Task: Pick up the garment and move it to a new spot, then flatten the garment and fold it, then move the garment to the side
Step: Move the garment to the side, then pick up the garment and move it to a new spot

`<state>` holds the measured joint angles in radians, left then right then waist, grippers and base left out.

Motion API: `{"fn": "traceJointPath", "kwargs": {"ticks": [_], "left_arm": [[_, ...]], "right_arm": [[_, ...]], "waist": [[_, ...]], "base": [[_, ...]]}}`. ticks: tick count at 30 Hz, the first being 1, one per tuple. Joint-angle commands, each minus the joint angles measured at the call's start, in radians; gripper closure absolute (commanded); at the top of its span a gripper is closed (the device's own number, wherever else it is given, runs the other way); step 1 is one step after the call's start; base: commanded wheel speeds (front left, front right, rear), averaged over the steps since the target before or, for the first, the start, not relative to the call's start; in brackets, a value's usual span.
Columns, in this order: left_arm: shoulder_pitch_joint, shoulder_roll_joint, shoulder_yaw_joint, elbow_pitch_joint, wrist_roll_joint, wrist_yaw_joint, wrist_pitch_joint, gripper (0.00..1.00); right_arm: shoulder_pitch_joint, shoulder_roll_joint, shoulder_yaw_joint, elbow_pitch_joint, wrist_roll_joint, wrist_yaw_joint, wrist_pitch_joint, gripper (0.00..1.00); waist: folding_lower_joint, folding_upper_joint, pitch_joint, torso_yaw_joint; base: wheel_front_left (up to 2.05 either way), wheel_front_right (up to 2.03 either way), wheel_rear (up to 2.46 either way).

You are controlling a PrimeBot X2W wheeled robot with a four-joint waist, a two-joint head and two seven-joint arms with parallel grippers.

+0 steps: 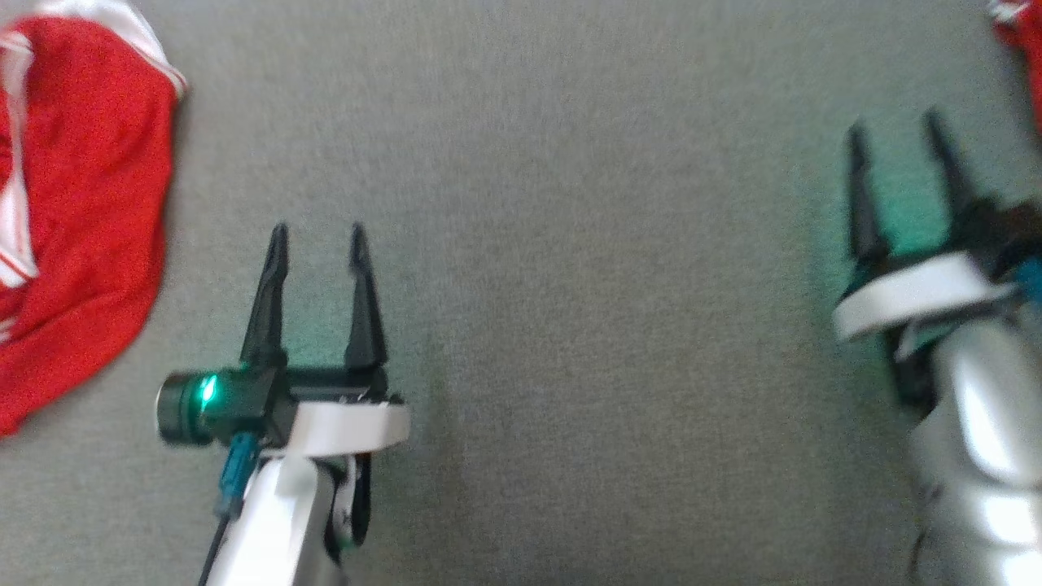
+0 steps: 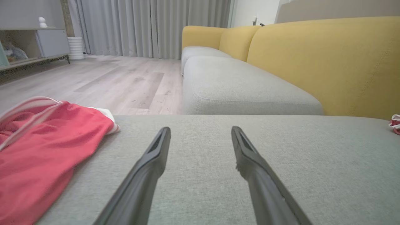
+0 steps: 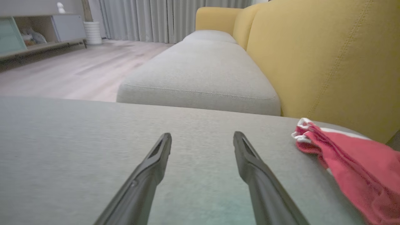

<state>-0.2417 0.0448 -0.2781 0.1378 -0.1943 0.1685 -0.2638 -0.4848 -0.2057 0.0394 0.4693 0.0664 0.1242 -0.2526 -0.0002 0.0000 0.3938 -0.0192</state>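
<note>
Garment [image 1: 81, 203], red with white trim, is lying crumpled on the grey cushion [image 1: 570, 244] at the robot's far left, with its outer side running off the edge of the head view. Near it but apart from it, the left gripper [image 1: 317, 232] is sitting over bare cushion, its two dark fingers [image 2: 156, 156] spread wide, gripping nothing. Their tips are clear of the garment. Well apart on the other side, the right gripper [image 1: 894, 124] is likewise standing wide open and empty over bare cushion, and its arm is showing smeared and blurred in the head view. Just past it, a second garment [image 3: 353, 156] of the same red and white is lying in a bunched heap by the yellow sofa back [image 3: 328, 62], clear of the fingers and cut off by the picture edge, so its full shape is hard to make out. Farther off, more grey seat cushions [image 2: 243, 87] are stretching away along the sofa. A pale wood floor [image 2: 109, 81], a low shelf unit [image 2: 31, 43] and grey curtains [image 2: 150, 28] are showing beyond the garment.
</note>
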Motion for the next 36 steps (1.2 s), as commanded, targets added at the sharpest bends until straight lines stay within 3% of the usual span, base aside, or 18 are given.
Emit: {"fn": "traceJointPath", "kwargs": {"ticks": [1, 9, 13, 36], "left_arm": [[0.031, 0.005, 0.05, -0.015, -0.003, 0.005, 0.002, 0.0], [0.169, 0.005, 0.124, 0.074, 0.004, -0.041, 0.002, 0.0], [0.238, 0.005, 0.146, 0.076, 0.011, -0.063, 0.002, 0.0], [0.317, 0.005, 0.179, 0.111, 0.021, -0.076, 0.002, 0.0]], "right_arm": [[0.048, 0.03, 0.043, -0.064, 0.024, 0.007, -0.009, 0.0], [0.338, 0.132, 0.072, -0.203, 0.048, 0.007, -0.009, 0.0], [0.411, 0.143, 0.082, -0.217, 0.034, 0.007, -0.009, 0.0], [0.489, 0.155, 0.039, -0.2, 0.01, 0.007, -0.009, 0.0]], "waist": [[0.0002, 0.0, -0.14, -0.005], [0.0002, 0.0, -0.352, 0.004], [0.0002, 0.0, -0.401, -0.005], [0.0002, 0.0, -0.465, -0.013]], "base": [[0.0, 0.0, 0.0], [0.0, 0.0, 0.0], [0.0, 0.0, 0.0], [0.0, 0.0, 0.0]]}}
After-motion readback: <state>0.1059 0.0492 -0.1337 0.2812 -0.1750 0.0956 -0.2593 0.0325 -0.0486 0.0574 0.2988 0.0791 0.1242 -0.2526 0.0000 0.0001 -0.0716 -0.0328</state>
